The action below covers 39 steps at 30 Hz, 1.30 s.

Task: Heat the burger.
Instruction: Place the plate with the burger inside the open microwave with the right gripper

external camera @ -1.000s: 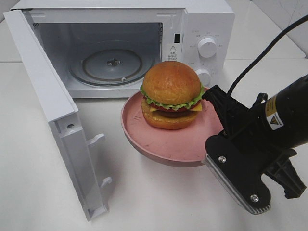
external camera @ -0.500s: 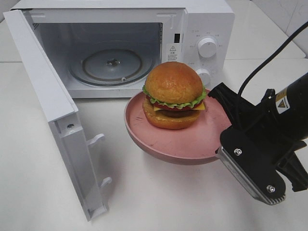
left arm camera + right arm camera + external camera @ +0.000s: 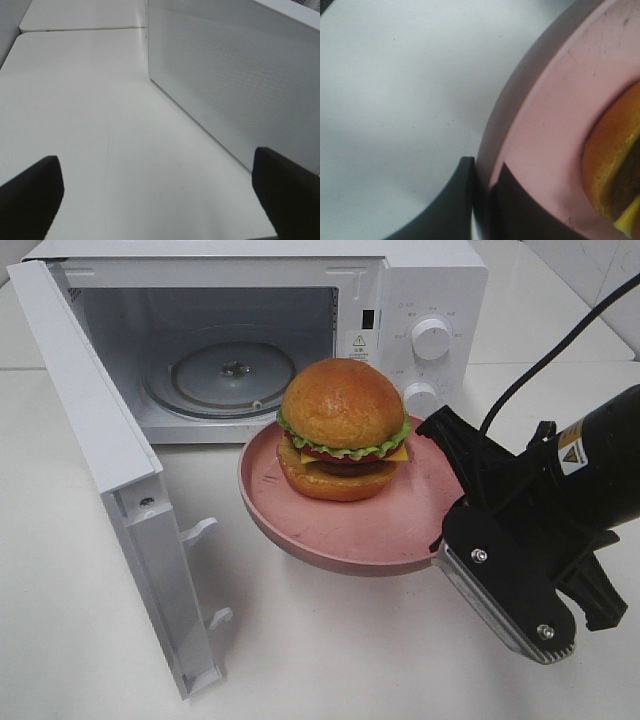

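Spreading white table (image 3: 330, 660), open microwave (image 3: 430, 280), burger (image 3: 343, 425) on plate (image 3: 330, 540)

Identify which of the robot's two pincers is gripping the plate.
The right pincer: its jaws are shut on the rim of the pink plate. The left pincer stands wide open, holding nothing.

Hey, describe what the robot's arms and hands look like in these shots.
The right arm is a black cylinder with a yellow warning sticker and a black cable running off it. The right hand is black and angular, beside a silver ribbed block on a black screwed bracket. The left hand shows only two dark rounded fingertips.
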Each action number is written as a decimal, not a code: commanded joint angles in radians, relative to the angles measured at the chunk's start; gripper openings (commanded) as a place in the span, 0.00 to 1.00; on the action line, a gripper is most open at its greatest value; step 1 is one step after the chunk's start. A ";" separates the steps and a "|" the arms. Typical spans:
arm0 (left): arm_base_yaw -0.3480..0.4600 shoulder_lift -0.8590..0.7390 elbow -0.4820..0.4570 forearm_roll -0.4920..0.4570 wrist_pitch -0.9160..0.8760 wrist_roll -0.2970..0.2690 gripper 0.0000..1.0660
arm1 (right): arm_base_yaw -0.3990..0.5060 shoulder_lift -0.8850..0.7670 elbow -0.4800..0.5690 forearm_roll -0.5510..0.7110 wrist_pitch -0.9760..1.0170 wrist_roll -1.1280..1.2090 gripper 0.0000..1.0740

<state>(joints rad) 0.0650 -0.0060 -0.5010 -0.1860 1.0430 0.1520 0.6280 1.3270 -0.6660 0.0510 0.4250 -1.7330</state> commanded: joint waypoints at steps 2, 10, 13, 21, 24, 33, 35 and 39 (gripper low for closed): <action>-0.005 -0.019 0.003 -0.002 -0.004 0.000 0.90 | 0.000 -0.008 -0.038 0.006 -0.060 -0.013 0.00; -0.005 -0.019 0.003 -0.002 -0.004 0.000 0.90 | 0.017 0.051 -0.070 0.011 -0.055 -0.013 0.00; -0.005 -0.019 0.003 -0.002 -0.004 0.000 0.90 | 0.041 0.076 -0.095 0.011 -0.057 -0.013 0.00; -0.005 -0.019 0.003 -0.002 -0.004 0.000 0.90 | 0.051 0.154 -0.180 0.011 -0.055 -0.013 0.00; -0.005 -0.019 0.003 -0.002 -0.004 0.000 0.90 | 0.051 0.178 -0.209 0.011 -0.055 -0.013 0.00; -0.005 -0.019 0.003 -0.002 -0.004 0.000 0.90 | 0.051 0.264 -0.297 0.011 -0.046 -0.013 0.00; -0.005 -0.019 0.003 -0.002 -0.004 0.000 0.90 | 0.051 0.293 -0.328 0.011 -0.044 -0.013 0.00; -0.005 -0.019 0.003 -0.002 -0.004 0.000 0.90 | 0.051 0.325 -0.357 0.011 -0.044 -0.013 0.00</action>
<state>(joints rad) 0.0650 -0.0060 -0.5010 -0.1860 1.0430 0.1520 0.6770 1.6490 -0.9920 0.0520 0.4260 -1.7390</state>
